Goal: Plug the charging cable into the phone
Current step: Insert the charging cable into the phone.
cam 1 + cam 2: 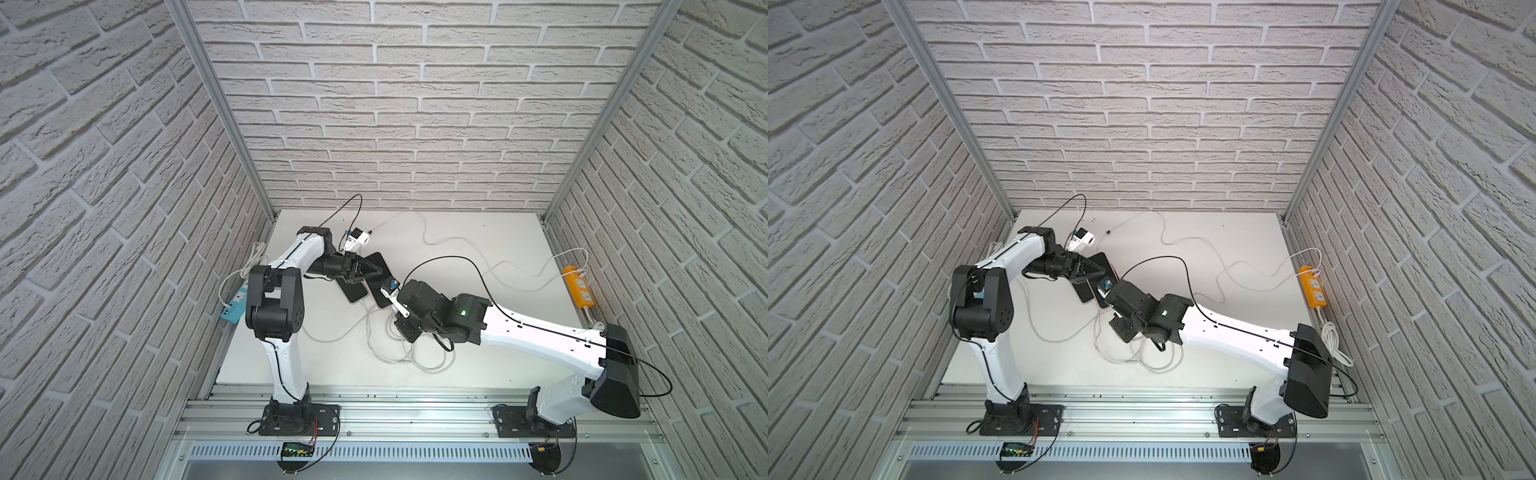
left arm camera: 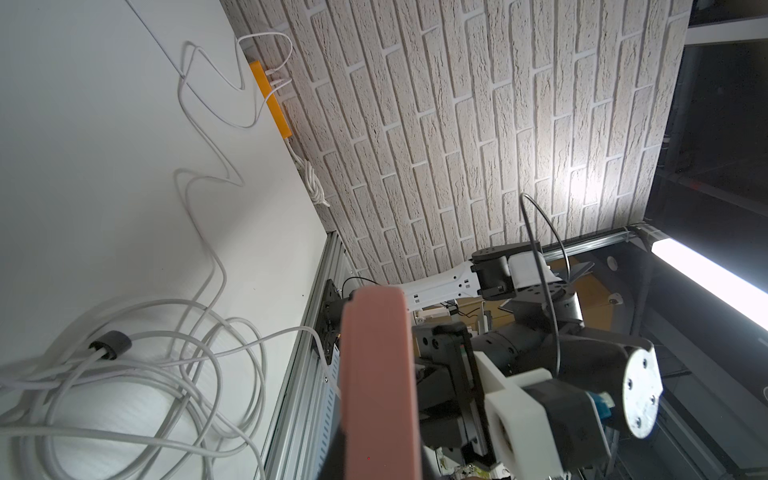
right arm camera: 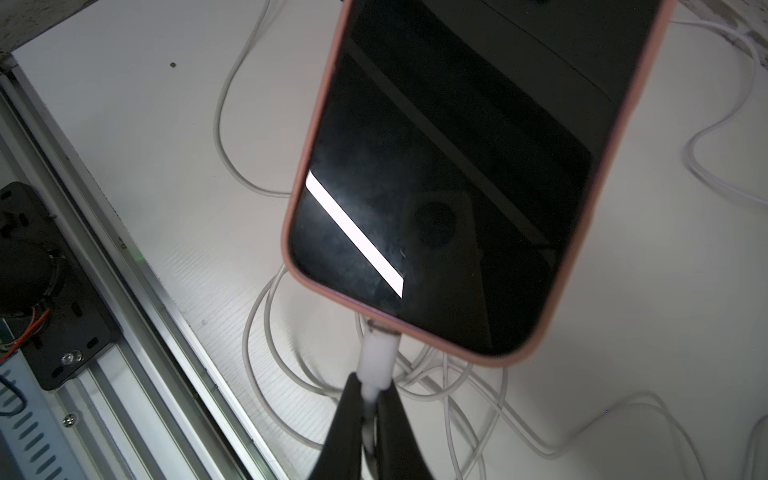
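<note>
The phone (image 3: pixel 457 166) has a dark screen and a pink case (image 2: pixel 376 374) and is held off the table. My left gripper (image 1: pixel 372 270) is shut on its upper part; in the left wrist view the case hides the fingertips. My right gripper (image 3: pixel 371 384) is shut on the white plug (image 3: pixel 376 357) of the charging cable (image 3: pixel 457 395). The plug's metal tip meets the bottom edge of the case; whether it sits in the port I cannot tell. In both top views the right gripper (image 1: pixel 1111 309) is at the phone's near end (image 1: pixel 382 297).
A dark flat slab (image 1: pixel 353 293) lies under the left gripper. Loose white cable loops (image 1: pixel 415 357) cover the table's middle. An orange power strip (image 1: pixel 578 286) sits at the right wall, a teal one (image 1: pixel 235 307) at the left. An aluminium rail (image 1: pixel 395 399) runs along the front.
</note>
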`<state>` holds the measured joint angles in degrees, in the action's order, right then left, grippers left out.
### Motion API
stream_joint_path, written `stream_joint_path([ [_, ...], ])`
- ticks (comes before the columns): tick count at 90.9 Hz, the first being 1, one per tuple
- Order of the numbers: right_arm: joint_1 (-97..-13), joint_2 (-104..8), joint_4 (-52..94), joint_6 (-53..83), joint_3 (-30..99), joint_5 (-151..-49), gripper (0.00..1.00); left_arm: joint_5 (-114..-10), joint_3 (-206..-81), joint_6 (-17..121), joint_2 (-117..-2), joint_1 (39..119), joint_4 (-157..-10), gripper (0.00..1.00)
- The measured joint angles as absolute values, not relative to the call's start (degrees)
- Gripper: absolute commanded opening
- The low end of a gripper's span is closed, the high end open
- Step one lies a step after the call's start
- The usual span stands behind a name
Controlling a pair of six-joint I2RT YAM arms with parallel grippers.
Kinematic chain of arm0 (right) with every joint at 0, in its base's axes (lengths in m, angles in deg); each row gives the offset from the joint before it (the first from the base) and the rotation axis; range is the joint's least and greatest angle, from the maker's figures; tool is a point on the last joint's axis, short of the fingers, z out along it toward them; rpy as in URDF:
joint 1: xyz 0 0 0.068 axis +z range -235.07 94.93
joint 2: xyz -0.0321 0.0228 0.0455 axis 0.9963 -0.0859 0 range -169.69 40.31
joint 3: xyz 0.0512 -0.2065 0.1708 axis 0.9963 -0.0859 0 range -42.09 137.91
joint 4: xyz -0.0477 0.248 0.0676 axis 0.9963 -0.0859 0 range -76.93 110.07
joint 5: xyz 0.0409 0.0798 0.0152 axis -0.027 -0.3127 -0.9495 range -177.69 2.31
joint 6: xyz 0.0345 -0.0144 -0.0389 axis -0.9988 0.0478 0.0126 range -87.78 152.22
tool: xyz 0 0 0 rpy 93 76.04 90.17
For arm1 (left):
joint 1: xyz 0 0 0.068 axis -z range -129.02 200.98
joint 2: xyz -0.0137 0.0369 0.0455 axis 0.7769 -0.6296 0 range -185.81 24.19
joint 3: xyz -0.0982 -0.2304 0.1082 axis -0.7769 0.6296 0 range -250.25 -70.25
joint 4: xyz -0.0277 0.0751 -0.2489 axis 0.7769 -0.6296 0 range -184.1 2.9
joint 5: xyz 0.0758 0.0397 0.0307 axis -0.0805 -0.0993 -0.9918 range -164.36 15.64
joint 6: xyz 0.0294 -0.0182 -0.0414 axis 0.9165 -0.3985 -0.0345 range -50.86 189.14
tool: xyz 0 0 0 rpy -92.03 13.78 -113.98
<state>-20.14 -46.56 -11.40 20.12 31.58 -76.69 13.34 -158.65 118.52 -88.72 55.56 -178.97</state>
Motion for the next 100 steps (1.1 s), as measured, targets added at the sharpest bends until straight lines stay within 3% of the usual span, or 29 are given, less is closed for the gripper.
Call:
stream_joint_path([
  [100,-20.0,-51.1,-16.2,15.6,38.3,-76.7,0.04,14.6,-158.0,119.2,-88.7,54.7,-178.9,0.00],
])
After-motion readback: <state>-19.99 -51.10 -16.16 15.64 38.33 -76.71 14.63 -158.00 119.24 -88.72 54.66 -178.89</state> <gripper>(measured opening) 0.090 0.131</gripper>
